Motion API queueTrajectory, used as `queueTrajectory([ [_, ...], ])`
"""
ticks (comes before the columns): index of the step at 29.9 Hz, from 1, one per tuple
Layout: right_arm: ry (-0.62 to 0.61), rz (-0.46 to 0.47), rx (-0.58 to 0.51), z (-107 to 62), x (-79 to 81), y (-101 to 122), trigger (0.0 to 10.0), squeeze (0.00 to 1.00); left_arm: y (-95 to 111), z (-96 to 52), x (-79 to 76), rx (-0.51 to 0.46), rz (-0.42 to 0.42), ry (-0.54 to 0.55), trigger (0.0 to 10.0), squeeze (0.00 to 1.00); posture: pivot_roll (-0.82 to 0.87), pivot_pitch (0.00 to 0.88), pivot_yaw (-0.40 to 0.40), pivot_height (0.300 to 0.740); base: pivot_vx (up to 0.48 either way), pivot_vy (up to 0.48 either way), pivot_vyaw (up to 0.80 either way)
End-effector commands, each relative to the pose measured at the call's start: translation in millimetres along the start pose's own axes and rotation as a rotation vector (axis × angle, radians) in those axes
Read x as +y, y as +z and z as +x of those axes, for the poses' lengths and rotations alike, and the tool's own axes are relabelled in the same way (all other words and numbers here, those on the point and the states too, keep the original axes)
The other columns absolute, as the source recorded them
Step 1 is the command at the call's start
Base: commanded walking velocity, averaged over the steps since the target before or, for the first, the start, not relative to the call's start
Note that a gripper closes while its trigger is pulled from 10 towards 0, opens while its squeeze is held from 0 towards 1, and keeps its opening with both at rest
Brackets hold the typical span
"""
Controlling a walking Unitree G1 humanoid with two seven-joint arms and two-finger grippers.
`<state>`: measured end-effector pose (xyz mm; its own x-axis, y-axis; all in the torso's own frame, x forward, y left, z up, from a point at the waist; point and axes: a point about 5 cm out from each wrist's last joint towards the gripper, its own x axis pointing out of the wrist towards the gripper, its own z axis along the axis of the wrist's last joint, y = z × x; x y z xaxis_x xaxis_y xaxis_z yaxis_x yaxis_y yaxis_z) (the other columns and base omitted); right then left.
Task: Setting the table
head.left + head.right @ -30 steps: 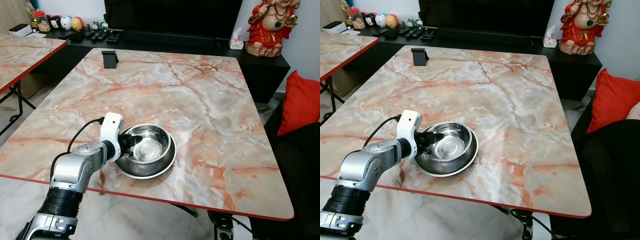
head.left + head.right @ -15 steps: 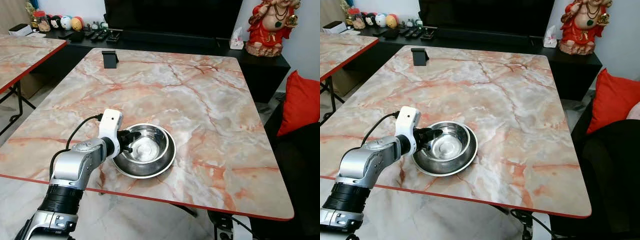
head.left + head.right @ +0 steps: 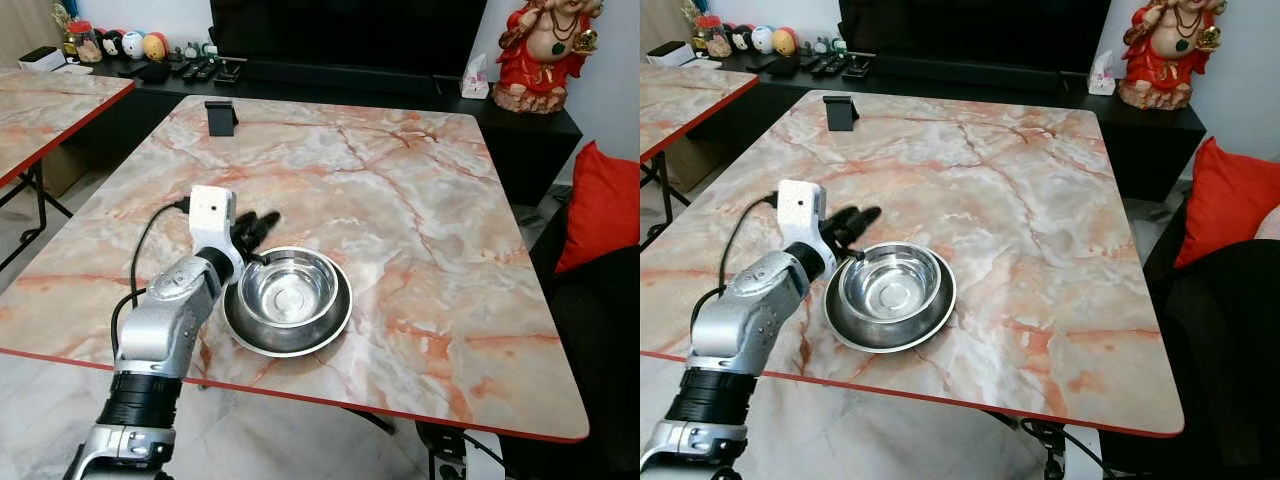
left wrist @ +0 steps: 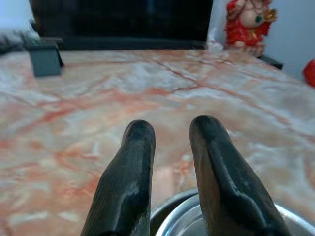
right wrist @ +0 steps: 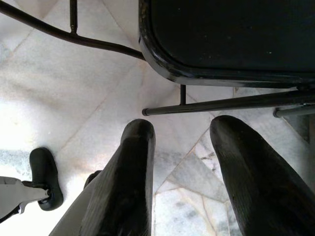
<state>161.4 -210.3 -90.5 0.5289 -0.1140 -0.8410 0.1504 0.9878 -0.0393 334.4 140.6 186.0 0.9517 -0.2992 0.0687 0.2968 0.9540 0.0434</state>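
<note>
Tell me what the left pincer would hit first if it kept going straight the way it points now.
Probably nothing close. The left pincer hangs open just past the steel bowl's far rim, pointing across the bare marble table. The small black stand lies far ahead and off to one side, though depth is hard to judge.

The steel bowl (image 3: 288,301) sits near the table's (image 3: 420,200) front edge, toward its left corner, with the left gripper (image 3: 256,229) just behind its rim, fingers parted and holding nothing. A small black stand (image 3: 220,116) occupies the far left corner. Bare marble lies between them and across to the right edge.
</note>
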Motion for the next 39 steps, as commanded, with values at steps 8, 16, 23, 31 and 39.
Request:
queueTrajectory([
  [8,-0.032,0.048,-0.03,-0.8,-2.5,-1,10.0,0.0,-8,-7.3,-21.7,-0.116,0.104,0.021,10.0,0.0,0.06,0.0,-0.04,0.711,0.0,0.0,0.0],
  [16,-0.037,0.039,-0.025,-1.1,-1.7,-3,10.0,0.0,-15,-9.0,-14.4,-0.119,0.115,0.055,10.0,0.0,0.06,0.0,-0.029,0.711,0.0,0.0,0.0],
  [23,-0.04,0.045,-0.018,-1.7,-1.1,-6,10.0,0.0,-14,-7.0,-14.7,-0.136,0.12,0.049,10.0,0.0,0.05,0.0,-0.014,0.711,0.0,0.292,0.0],
  [31,-0.05,0.055,-0.026,-1.3,-0.7,-4,10.0,0.0,-8,-0.4,-21.1,-0.163,0.103,0.052,10.0,0.0,0.05,0.0,-0.02,0.711,0.0,0.388,0.0],
  [39,-0.051,0.05,-0.022,-1.0,-1.9,-3,10.0,0.0,1,3.5,-17.8,-0.183,0.108,0.054,10.0,0.0,0.07,0.0,-0.022,0.711,0.0,0.39,0.0],
])
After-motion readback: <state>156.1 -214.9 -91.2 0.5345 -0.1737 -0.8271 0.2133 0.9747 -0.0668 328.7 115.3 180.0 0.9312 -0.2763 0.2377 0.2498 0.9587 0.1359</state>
